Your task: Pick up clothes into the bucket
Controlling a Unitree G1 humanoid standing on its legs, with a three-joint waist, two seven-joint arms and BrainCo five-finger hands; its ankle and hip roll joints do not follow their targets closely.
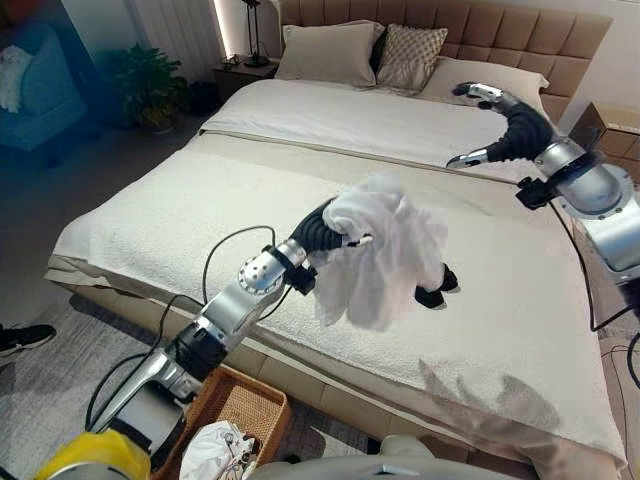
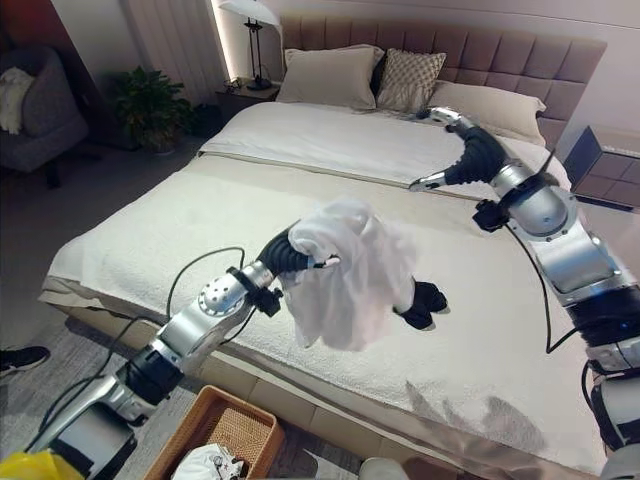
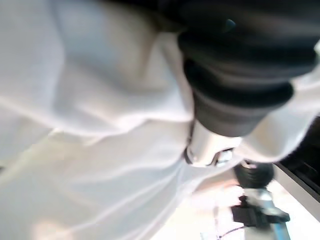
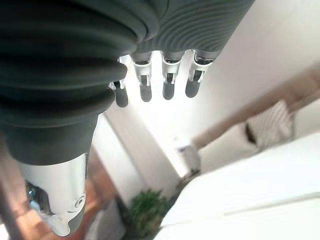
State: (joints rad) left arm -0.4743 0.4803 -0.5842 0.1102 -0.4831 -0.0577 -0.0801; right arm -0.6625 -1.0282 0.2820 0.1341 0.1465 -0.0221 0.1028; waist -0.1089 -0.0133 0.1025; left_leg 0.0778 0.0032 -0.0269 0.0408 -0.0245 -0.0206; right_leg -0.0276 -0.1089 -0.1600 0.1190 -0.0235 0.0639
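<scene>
A white garment (image 1: 385,255) hangs in the air above the near part of the bed (image 1: 200,210). My left hand (image 1: 322,230) is shut on it, mostly wrapped in the cloth, which also shows as white garment (image 3: 100,125) close against the left hand (image 3: 210,145). A small black piece of clothing (image 1: 437,292) lies on the bed, partly behind the hanging cloth. The wicker basket (image 1: 255,400) stands on the floor at the bed's near edge, with white clothes (image 1: 215,450) inside. My right hand (image 1: 512,125) is raised over the far right of the bed, open and holding nothing, its fingers (image 4: 170,90) straight.
Pillows (image 1: 330,50) lean on the padded headboard. A bedside table with a lamp (image 1: 250,35), a plant (image 1: 150,85) and an armchair (image 1: 35,95) stand far left. A person's shoe (image 1: 22,340) is on the floor at the left.
</scene>
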